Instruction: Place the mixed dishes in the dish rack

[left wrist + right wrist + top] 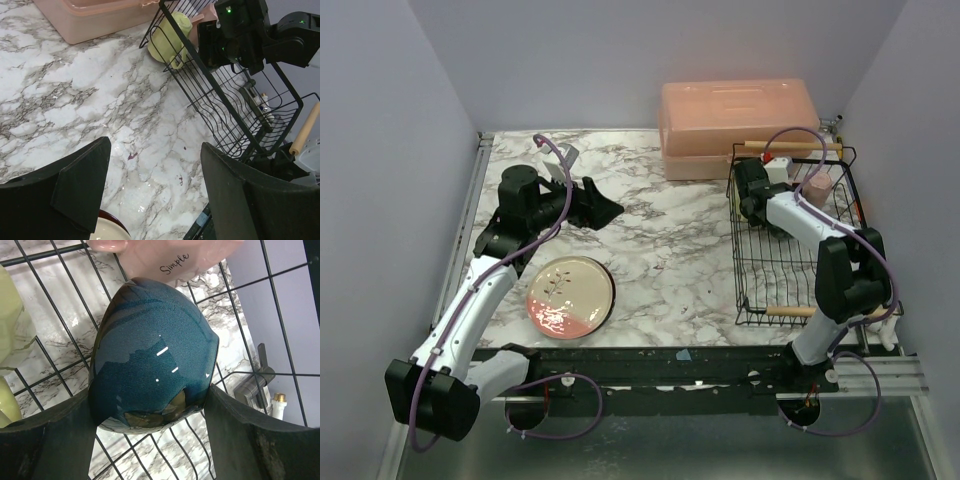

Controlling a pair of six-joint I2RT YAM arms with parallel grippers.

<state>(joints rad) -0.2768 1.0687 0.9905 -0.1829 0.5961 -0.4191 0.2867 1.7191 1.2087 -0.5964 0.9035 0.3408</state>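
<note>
**The right arm has the bowl inside the rack; the left arm is over the table with nothing in it.**

The right arm's fingers (pixel 250 440) are closed on the glossy teal-blue bowl (pixel 150 355). They hold it on its edge at the far end of the black wire dish rack (pixel 760 270). The small pink cup (pixel 165 255) is just beyond the bowl and the pale yellow-green mug (pixel 169 40) is close beside it, so I judge there is little room there. The near rows of wires look free. The left arm's fingers (pixel 80 185) are wide apart and hold nothing. The round cream-and-pink floral plate (pixel 570 295) lies on the marble table (pixel 670 240), nearer to this arm.
</note>
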